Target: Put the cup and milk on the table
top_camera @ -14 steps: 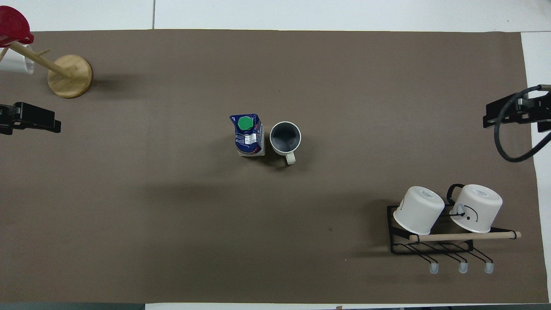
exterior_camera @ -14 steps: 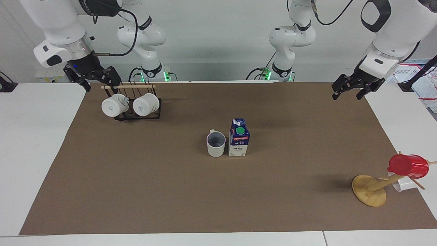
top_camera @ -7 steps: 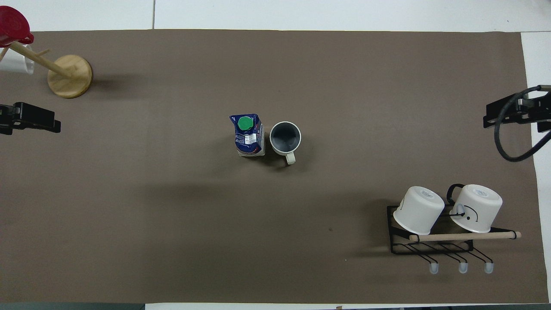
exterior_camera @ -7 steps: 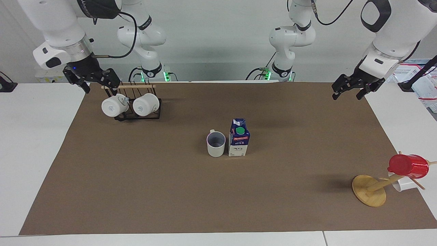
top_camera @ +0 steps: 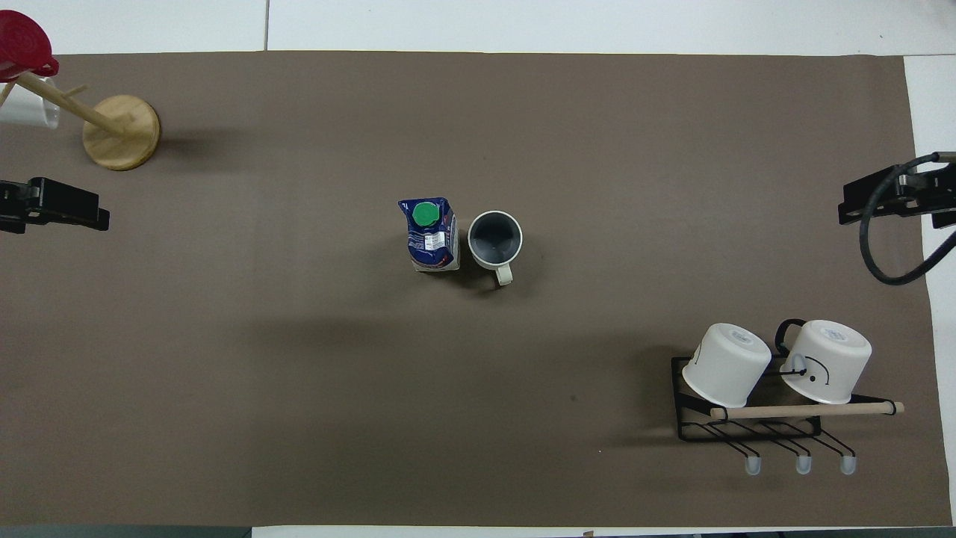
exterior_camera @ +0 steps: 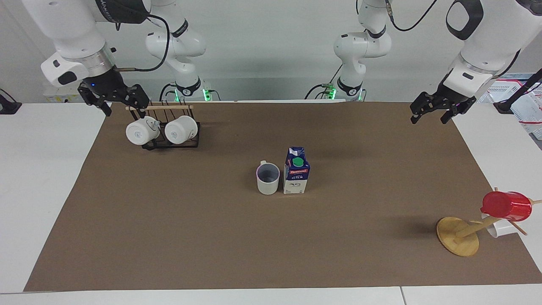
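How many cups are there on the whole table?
5. The cup stands mid-mat beside the milk. Two white mugs hang on the black rack. A red cup and a white cup hang on the wooden stand.

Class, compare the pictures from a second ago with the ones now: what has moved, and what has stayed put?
Nothing moved noticeably. The left gripper stayed over the mat's edge; the right gripper stayed near the mug rack. Neither holds anything. The cup and milk stayed side by side mid-table.
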`<action>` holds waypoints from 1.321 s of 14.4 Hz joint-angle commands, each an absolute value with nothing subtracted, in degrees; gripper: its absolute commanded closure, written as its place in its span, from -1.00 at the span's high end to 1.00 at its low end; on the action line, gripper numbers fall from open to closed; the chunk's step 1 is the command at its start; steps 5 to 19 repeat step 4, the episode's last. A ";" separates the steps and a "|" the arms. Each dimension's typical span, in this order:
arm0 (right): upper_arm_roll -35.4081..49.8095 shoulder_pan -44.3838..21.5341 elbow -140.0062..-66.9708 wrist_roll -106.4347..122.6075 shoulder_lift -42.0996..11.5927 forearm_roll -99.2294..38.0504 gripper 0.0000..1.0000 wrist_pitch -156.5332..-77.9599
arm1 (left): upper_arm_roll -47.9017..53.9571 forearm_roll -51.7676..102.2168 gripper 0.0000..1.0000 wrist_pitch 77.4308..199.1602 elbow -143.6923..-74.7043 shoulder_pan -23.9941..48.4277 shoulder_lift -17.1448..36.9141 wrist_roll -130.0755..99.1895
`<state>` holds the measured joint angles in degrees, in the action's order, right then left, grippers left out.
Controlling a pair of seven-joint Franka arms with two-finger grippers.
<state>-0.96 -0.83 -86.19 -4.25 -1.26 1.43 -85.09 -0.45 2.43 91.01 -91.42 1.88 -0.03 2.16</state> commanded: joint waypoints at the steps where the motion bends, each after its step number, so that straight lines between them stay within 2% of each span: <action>1: -0.62 0.18 -88.06 -2.64 0.00 0.79 1.00 -86.31 | -0.53 2.55 1.00 91.05 -92.99 1.93 -1.67 2.37; 19: -0.62 0.26 -88.07 -2.64 0.00 0.79 1.00 -86.13 | -0.53 2.55 1.00 91.05 -92.99 1.85 -1.67 2.37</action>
